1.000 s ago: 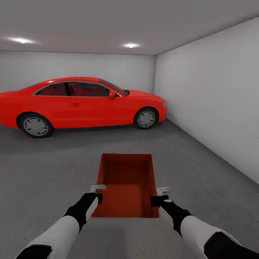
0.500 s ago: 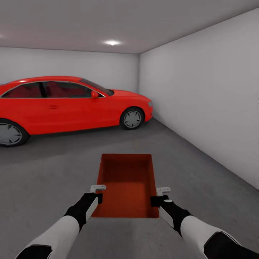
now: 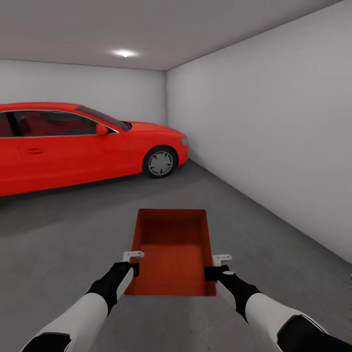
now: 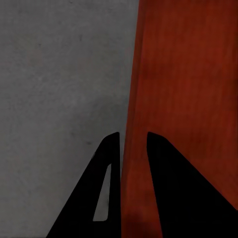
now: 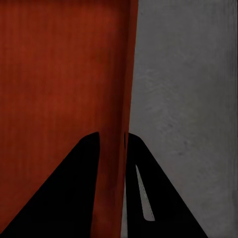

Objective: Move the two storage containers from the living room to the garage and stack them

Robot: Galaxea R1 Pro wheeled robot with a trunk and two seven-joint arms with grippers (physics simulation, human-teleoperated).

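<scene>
The robot is in the garage, w/ 1 orange-red container (image 3: 171, 254) held out in front between both arms, above the dark grey floor (image 3: 63, 244). The container is open-topped, long axis pointing away from the robot, roughly level, centred low in the head view. The left gripper (image 3: 133, 261) is clamped on the container's left side wall near the near end; in the left wrist view its 2 dark fingers (image 4: 111, 168) sit 1 on each side of that thin wall (image 4: 131, 148), 1 inside the box, 1 outside, pinching it. The right gripper (image 3: 219, 265) does the same on the right side wall: in the right wrist view the fingers (image 5: 89, 163) straddle the wall edge (image 5: 119, 148), closed on it. Both wrist views show the red inner face of the container on 1 side & grey floor on the other. Whether the container's underside touches the floor can't be told from these views. Ahead & to the left stands a red car (image 3: 73, 142), side-on, front wheel (image 3: 160, 163) visible, nose toward the right-hand wall. A plain pale grey wall (image 3: 274, 137) runs along the right, meeting the back wall (image 3: 98, 88) at a corner just past the car's nose. 1 ceiling light (image 3: 124, 53) glows above the car. The car is well apart from the container.
</scene>
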